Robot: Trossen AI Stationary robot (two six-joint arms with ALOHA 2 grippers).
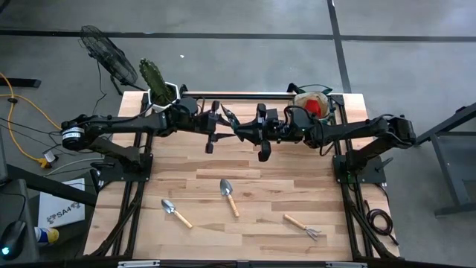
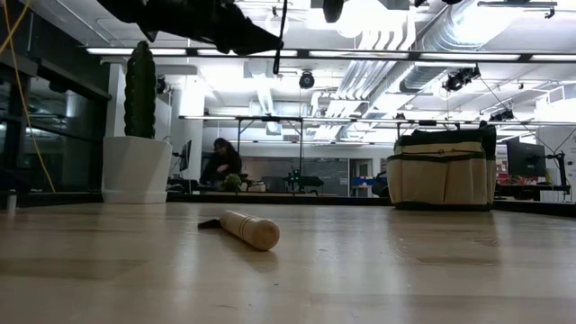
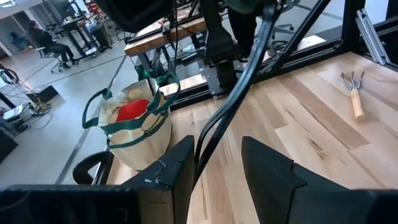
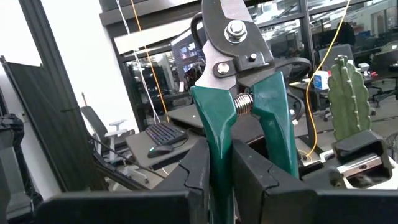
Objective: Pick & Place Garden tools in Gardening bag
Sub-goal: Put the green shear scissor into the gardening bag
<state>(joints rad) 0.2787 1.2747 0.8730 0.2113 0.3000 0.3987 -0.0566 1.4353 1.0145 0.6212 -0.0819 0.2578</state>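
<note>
A green-handled pruner [image 4: 239,81] hangs in the air over the far middle of the table, with my right gripper [image 4: 217,149] shut on it. My left gripper [image 3: 214,146] faces it from the left, open. A thin dark loop [image 3: 217,124] runs down between its fingers; whether it touches them, I cannot tell. The tan gardening bag [image 1: 312,104] stands at the far right corner with a red piece [image 3: 132,111] inside. On the near half of the table lie two trowels [image 1: 176,212] [image 1: 229,195] and a rake [image 1: 305,227]. My right gripper pinches one of the pruner's two green handles [image 4: 211,134] between its two fingers, just below the spring. The other handle [image 4: 277,124] lies outside the fingers. The fingers come level from the table's right. The pruner is lifted clear of the table, its metal head pointing away from the fingers.
A white pot with a cactus [image 1: 160,89] stands at the far left corner. Dark frame rails [image 1: 238,94] run along the table's far edge and sides. A wooden tool handle [image 2: 250,229] lies mid-table in the low view. A person sits in the room beyond.
</note>
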